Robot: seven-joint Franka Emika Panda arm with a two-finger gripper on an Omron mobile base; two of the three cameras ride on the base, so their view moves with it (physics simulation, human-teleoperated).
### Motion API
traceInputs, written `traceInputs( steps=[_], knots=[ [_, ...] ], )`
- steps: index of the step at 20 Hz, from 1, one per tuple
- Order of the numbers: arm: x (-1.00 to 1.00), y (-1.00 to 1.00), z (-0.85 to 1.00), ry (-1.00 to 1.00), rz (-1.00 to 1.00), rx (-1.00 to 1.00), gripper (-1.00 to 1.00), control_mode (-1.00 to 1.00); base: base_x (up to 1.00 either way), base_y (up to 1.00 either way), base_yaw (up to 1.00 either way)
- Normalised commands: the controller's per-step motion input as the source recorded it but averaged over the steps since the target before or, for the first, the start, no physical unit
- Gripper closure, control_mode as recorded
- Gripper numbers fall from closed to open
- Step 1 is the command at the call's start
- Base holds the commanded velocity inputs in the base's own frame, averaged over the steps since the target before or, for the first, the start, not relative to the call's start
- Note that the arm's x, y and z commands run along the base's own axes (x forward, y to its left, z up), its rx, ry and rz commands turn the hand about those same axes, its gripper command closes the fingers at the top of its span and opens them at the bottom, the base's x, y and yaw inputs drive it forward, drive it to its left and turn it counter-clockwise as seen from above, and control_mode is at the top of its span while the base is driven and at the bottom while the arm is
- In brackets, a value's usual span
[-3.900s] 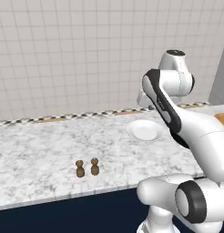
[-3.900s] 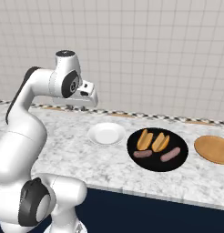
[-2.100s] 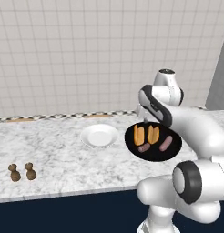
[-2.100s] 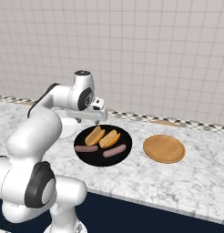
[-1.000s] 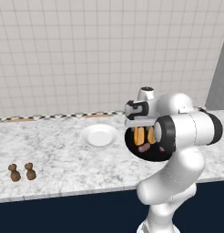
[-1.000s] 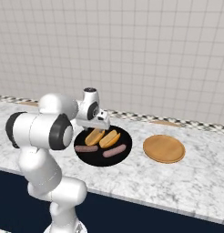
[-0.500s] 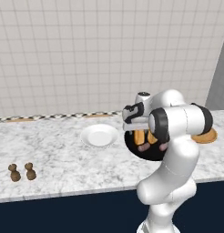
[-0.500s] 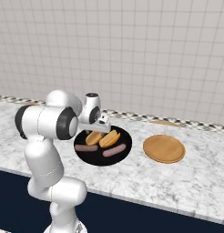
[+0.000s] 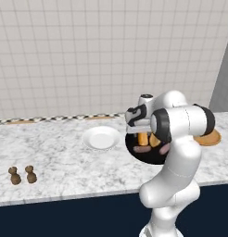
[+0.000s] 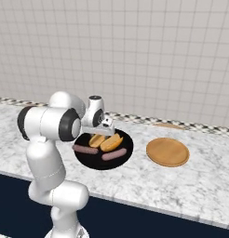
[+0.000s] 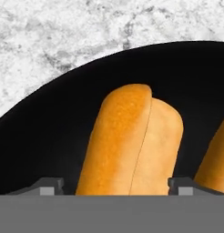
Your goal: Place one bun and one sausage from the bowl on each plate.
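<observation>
Two buns (image 10: 111,141), two sausages (image 10: 114,154), one bowl (image 10: 95,162), two plates (image 10: 168,151), two shakers (image 9: 30,174).

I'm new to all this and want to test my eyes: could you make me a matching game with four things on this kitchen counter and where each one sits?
Things:
1. white plate
2. orange-tan plate
3. two dark brown shakers
4. buns

Places:
A. inside the black bowl, beside two sausages
B. on the counter's front left part, in the left base view
C. just left of the bowl, in the left base view
D. right of the bowl, holding nothing

Pairs: 1-C, 2-D, 3-B, 4-A
</observation>
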Motion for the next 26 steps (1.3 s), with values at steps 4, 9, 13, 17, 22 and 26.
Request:
traceInputs(
  steps=[4, 9, 13, 17, 22, 26],
  knots=[
    [-0.27, 0.04, 0.00, 0.00, 0.00, 0.00, 1.00, -1.00, 0.00, 0.00, 0.00],
    [-0.32, 0.32, 0.64, -0.12, -0.02, 0.00, 1.00, -1.00, 0.00, 0.00, 0.00],
    [-0.16, 0.89, 0.97, -0.03, 0.00, 0.00, 1.00, -1.00, 0.00, 0.00, 0.00],
    [0.00, 1.00, 0.69, -0.02, 0.00, 0.00, 1.00, -1.00, 0.00, 0.00, 0.00],
    [0.38, 0.91, 0.08, 0.00, 0.00, 0.01, 1.00, -1.00, 0.00, 0.00, 0.00],
    [0.37, 0.77, -0.39, 0.02, 0.00, 0.00, 1.00, -1.00, 0.00, 0.00, 0.00]
  ],
)
